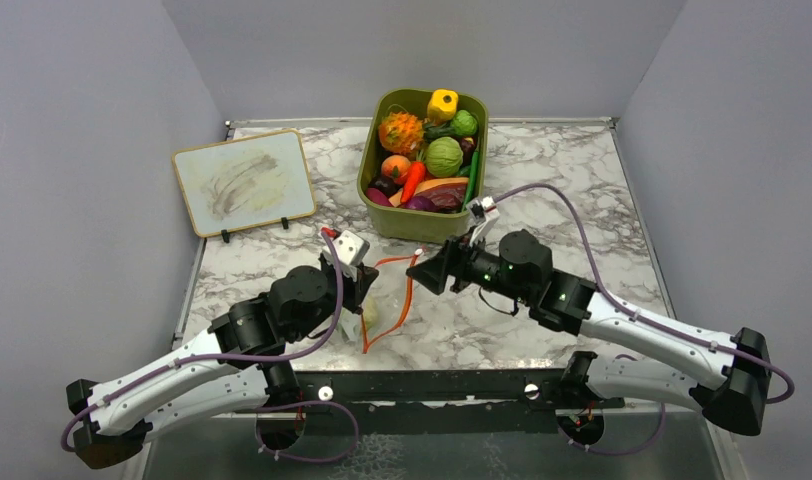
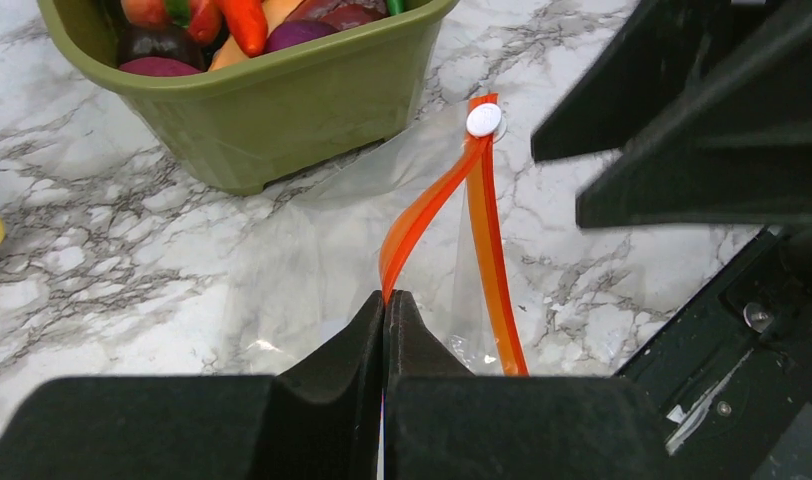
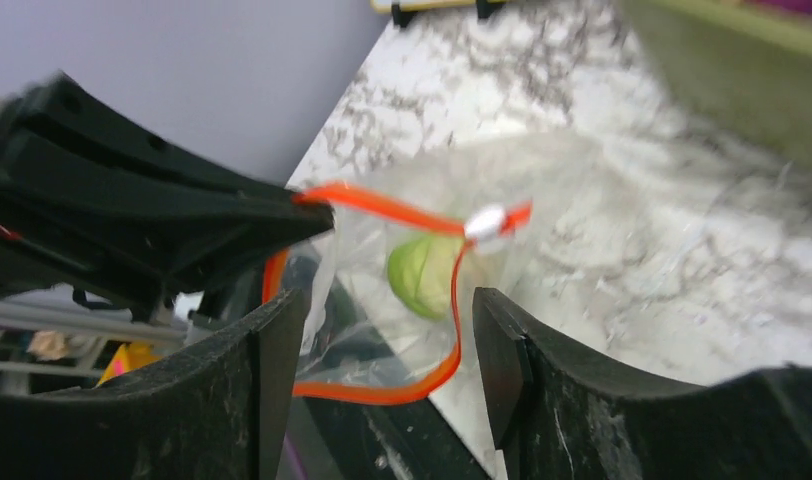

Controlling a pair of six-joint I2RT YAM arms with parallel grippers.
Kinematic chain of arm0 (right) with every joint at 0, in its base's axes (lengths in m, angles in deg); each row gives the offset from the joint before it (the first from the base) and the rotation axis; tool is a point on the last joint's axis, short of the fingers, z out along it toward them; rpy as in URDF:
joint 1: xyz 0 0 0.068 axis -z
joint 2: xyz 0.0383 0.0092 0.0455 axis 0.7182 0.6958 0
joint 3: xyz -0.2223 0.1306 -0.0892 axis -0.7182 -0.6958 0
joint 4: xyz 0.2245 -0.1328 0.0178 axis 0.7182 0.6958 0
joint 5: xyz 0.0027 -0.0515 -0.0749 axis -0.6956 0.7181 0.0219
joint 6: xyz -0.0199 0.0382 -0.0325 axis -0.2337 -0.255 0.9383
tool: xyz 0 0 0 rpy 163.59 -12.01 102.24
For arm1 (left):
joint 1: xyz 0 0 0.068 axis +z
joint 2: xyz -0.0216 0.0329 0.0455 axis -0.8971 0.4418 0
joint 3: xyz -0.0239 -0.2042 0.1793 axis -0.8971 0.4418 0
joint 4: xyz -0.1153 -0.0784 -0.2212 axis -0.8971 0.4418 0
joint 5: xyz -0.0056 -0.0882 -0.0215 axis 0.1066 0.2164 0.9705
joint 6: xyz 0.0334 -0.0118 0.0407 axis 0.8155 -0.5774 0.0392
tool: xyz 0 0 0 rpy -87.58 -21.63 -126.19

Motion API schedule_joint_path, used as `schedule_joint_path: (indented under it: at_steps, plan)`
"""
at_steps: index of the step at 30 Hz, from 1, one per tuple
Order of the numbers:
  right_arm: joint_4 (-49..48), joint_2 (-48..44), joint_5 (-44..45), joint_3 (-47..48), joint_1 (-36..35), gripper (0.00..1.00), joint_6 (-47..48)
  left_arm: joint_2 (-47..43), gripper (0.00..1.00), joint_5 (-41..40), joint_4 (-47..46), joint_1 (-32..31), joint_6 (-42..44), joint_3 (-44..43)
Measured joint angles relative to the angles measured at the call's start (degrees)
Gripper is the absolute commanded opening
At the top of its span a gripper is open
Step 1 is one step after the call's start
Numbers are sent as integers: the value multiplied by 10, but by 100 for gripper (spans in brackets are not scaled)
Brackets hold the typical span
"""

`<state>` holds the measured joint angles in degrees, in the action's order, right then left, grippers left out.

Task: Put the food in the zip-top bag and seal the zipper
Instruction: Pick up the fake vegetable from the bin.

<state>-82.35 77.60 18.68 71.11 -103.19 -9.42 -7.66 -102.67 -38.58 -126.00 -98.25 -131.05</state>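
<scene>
At the near edge of the marble table (image 1: 582,200), between the two arms, the zip-top bag (image 2: 312,250) lies with its mouth gaping. The two sides of the zipper (image 2: 494,262) run apart in a loose loop, joined only at the white slider (image 2: 483,120).

The left gripper (image 2: 385,300) has its jaws pressed together on one side of that orange-red strip, pinching the mouth edge. The right gripper (image 3: 385,310) faces the opening with its jaws standing well apart and nothing between the pads. Through the gap its wrist camera looks into the bag.

One light-green ball (image 3: 422,276) sits inside the clear plastic, so the filling has begun, but most of it appears undone. The bumpy orange fruit (image 1: 400,132), the second green ball (image 1: 444,157) and the round orange-peach fruit (image 1: 395,166) are all in the olive-green bin (image 1: 422,226) at the back, among other toy produce.

Judging from this, three pieces remain to be carried across — and only then the zipper closed, which has not been started.
</scene>
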Motion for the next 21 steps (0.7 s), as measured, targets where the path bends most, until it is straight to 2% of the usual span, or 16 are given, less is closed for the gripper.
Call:
schedule_joint_path:
  at_steps: [8, 21]
  plan:
    - [109, 35, 122, 186, 4, 73, 137, -22, 0, 26, -6, 0, 7, 21]
    - [187, 261, 255, 376, 77, 80, 298, -29, 0, 58, -10, 0, 9, 23]
